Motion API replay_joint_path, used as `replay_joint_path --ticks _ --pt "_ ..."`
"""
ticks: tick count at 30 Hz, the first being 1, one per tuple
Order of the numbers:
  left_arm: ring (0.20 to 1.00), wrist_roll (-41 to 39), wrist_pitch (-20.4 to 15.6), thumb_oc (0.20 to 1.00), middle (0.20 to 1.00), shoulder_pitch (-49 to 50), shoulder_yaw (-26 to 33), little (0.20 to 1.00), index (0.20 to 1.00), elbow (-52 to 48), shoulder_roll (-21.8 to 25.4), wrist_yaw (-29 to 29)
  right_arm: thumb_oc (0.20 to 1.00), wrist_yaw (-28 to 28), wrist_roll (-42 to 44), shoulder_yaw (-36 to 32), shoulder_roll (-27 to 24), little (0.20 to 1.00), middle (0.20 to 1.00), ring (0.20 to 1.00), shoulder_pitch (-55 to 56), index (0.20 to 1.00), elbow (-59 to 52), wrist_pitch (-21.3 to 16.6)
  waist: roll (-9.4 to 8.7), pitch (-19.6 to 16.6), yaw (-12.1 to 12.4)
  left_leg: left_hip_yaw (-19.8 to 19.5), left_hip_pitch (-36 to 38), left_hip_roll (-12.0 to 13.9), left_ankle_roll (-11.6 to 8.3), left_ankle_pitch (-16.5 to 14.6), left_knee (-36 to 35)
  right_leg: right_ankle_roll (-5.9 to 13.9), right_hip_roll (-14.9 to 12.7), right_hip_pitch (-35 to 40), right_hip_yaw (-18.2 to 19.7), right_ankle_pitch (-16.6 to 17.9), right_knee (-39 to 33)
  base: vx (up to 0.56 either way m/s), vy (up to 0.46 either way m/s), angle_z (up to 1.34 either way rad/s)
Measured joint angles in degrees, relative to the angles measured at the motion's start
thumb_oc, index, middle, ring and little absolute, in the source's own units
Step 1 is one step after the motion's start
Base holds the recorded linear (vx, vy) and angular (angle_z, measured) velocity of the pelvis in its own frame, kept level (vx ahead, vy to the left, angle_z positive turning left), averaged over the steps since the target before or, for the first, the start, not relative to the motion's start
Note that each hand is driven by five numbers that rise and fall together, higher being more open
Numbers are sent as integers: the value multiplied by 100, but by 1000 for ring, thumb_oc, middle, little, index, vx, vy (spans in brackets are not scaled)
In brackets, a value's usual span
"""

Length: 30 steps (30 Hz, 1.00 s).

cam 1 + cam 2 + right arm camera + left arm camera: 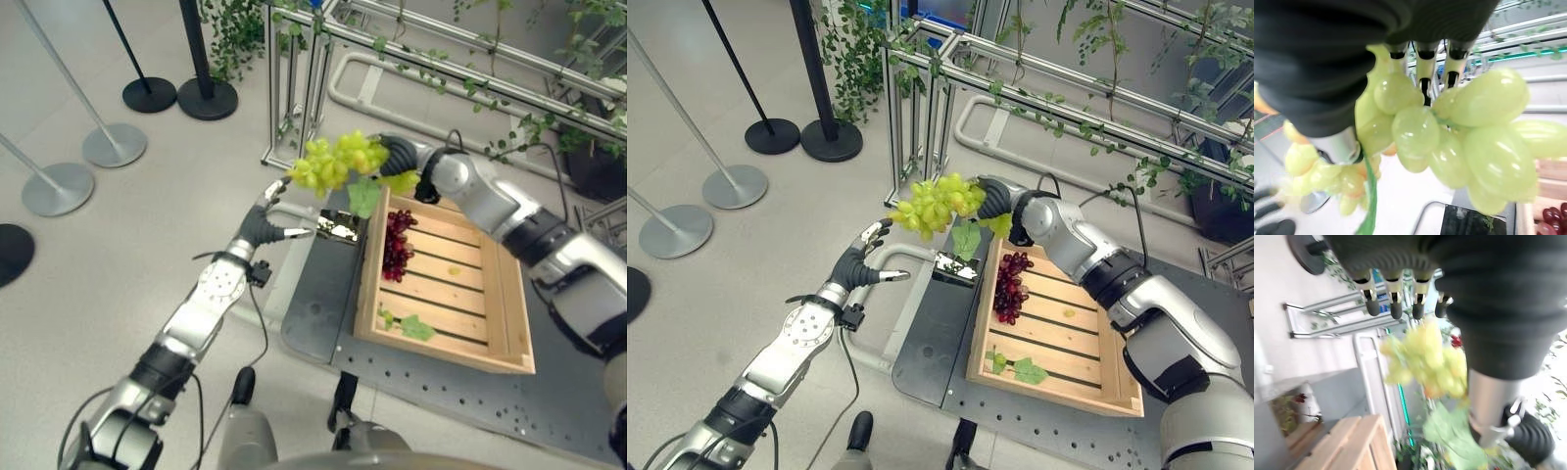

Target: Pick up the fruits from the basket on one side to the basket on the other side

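Note:
A bunch of green grapes (338, 162) with a green leaf hangs in the air past the left end of the wooden crate (441, 354). My right hand (399, 154) is shut on its stem end, and the grapes (1449, 132) hang close under the fingers. My left hand (263, 225) is open just below and left of the bunch, fingers (1396, 303) straight and reaching level toward it, thumb pointing off to the right, not touching. A bunch of dark red grapes (397, 245) lies in the crate's far-left part, and a small green sprig with a leaf (411, 326) lies by its front rim.
The crate rests on a grey perforated platform (323, 294) with a small black block (338, 227) at its far left edge. An aluminium frame with vines (294, 88) stands behind. Stanchion bases (113, 145) stand on the floor to the left.

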Motion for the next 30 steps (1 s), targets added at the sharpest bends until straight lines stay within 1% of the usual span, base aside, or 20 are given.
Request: replay_joint_path --ticks 1,6,9,13,19,22,24,26,28,29,30 --pt "1000 -3 0 1000 1000 73 51 1000 1000 -3 0 4 200 0 -5 -28 -69 200 200 200 50 200 -37 3 0 0 18 1 2 0 0 0 -5 1 0 0 0 -1 0 0 0 0" --pt "1000 -11 3 1000 1000 688 672 1000 1000 -104 26 10 200 9 -294 -223 -610 200 200 200 175 200 -205 75 7 -4 85 -2 36 8 1 1 -38 8 -6 21 -11 -23 0 0 0 0" --pt "1000 -3 8 1000 1000 696 740 1000 1000 -240 108 0 200 94 -382 -257 -787 200 200 200 153 200 -209 92 9 -5 131 -9 56 12 0 1 -38 6 -1 45 -19 -25 0 0 0 0" --pt "1000 3 5 1000 1000 662 729 1000 1000 -438 117 -59 200 220 -383 -256 -774 200 200 200 152 200 -216 91 13 -7 146 -12 103 9 0 1 -37 8 -2 95 -23 -27 0 0 0 0" --pt "1000 8 34 1000 1000 474 612 1000 1000 -429 148 -218 200 391 -386 -217 -753 200 200 200 116 200 -272 121 17 -29 148 -12 143 3 0 0 -38 6 -3 139 -23 -29 0 0 0 0" --pt "1000 -9 131 1000 1000 277 196 1000 1000 -403 235 -409 200 507 -463 -26 -537 200 200 200 -55 200 -264 211 55 -173 102 -12 146 0 1 0 -49 13 -3 139 -24 -35 0 0 0 0" --pt "1000 -32 135 1000 1000 247 114 1000 1000 -367 174 -430 200 509 -502 17 -370 200 200 200 -104 200 -263 206 68 -251 58 -12 149 2 1 0 -56 16 -1 139 -24 -39 0 0 0 0" --pt "1000 -120 140 1000 1000 51 -93 1000 1000 -165 -26 -424 200 510 -551 66 5 200 200 200 -120 200 -238 207 86 -343 14 -8 176 3 1 0 -60 15 3 159 -21 -40 0 0 0 0" --pt "1000 -133 144 1000 1000 -118 -260 1000 1000 23 -106 -414 200 511 -552 86 272 200 200 200 -120 200 -70 200 83 -358 14 -5 214 6 1 0 -61 14 5 190 -21 -41 0 0 0 0" --pt "1000 -213 148 1000 1000 -330 -498 1000 1000 251 -156 -392 200 498 -562 91 622 200 200 200 -122 200 288 208 86 -369 15 -4 261 7 1 0 -59 12 4 238 -20 -43 -1 0 0 0" --pt "1000 -219 150 1000 1000 -434 -619 1000 1000 332 -166 -391 200 502 -562 121 773 200 200 200 -121 200 426 211 82 -380 14 -4 267 6 0 -1 -57 12 2 245 -20 -48 -1 0 0 0"
